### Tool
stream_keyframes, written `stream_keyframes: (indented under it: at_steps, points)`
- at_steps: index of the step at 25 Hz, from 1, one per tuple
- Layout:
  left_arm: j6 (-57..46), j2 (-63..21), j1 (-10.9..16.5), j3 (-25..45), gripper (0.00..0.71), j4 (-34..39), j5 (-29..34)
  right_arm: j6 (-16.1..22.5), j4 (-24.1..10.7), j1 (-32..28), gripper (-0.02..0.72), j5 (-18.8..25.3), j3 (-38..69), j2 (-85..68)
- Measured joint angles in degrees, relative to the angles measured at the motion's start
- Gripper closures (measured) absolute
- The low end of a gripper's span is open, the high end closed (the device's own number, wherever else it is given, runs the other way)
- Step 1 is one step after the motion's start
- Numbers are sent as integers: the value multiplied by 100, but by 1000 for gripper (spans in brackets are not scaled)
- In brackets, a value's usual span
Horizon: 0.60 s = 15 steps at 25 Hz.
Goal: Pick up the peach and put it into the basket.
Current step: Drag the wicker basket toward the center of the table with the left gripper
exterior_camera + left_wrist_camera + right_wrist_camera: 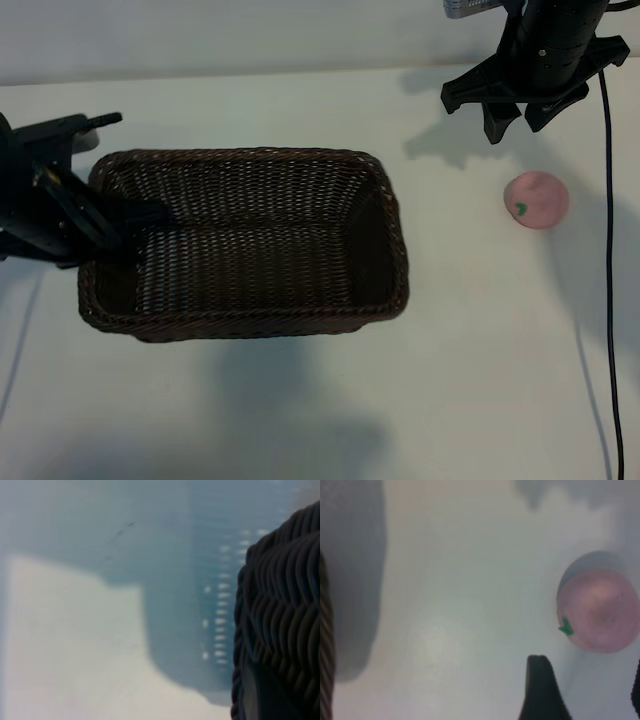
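Note:
The peach [537, 199], a small pale-pink ball with a green leaf mark, lies on the white table to the right of the basket [240, 155]. In the right wrist view the peach [599, 610] sits just beyond the fingers. My right gripper [518, 122] hovers behind the peach, open and empty; the right wrist view shows this gripper [588, 690] with one dark finger [540, 690] beside the fruit. The left gripper [112, 228] is clamped over the dark-brown wicker basket's left wall, whose weave [280, 605] fills the edge of the left wrist view.
A black cable [608, 250] runs down the table's right side past the peach. The basket's edge [324, 645] shows at the border of the right wrist view. Bare white tabletop [480, 380] lies between basket and peach and along the front.

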Motion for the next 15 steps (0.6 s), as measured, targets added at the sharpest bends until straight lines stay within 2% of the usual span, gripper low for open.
stream_keyframes:
  at_steps: [5, 8, 15]
  points:
    - [514, 0, 0, -389, 613, -527, 54, 0, 0, 0, 265, 11, 0, 0]
    - [607, 7, 0, -566, 613, -599, 77, 5, 0, 0, 265, 11, 0, 0]
    - [692, 726, 0, -1329, 613, -632, 247, 12, 111, 0, 265, 11, 0, 0]
